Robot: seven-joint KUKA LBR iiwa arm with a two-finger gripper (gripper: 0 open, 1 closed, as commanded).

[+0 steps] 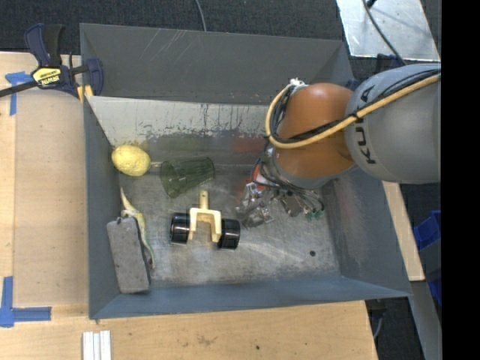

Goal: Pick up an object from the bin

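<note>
My gripper (256, 207) reaches down to the bin floor right of centre, below the orange wrist cover; its metal fingers sit close above the floor with nothing visible between them. Just left of it lies a cream-coloured axle piece with two black wheels (204, 227), a short gap from the fingertips. Further left and up, a translucent green cup (187, 175) lies on its side.
A yellow lemon-like ball (130, 160) rests by the left wall. A grey rectangular block (128, 255) lies along the left wall near the front corner, with a thin pale strip (129, 205) beside it. The arm and its cover hang over the bin's right part.
</note>
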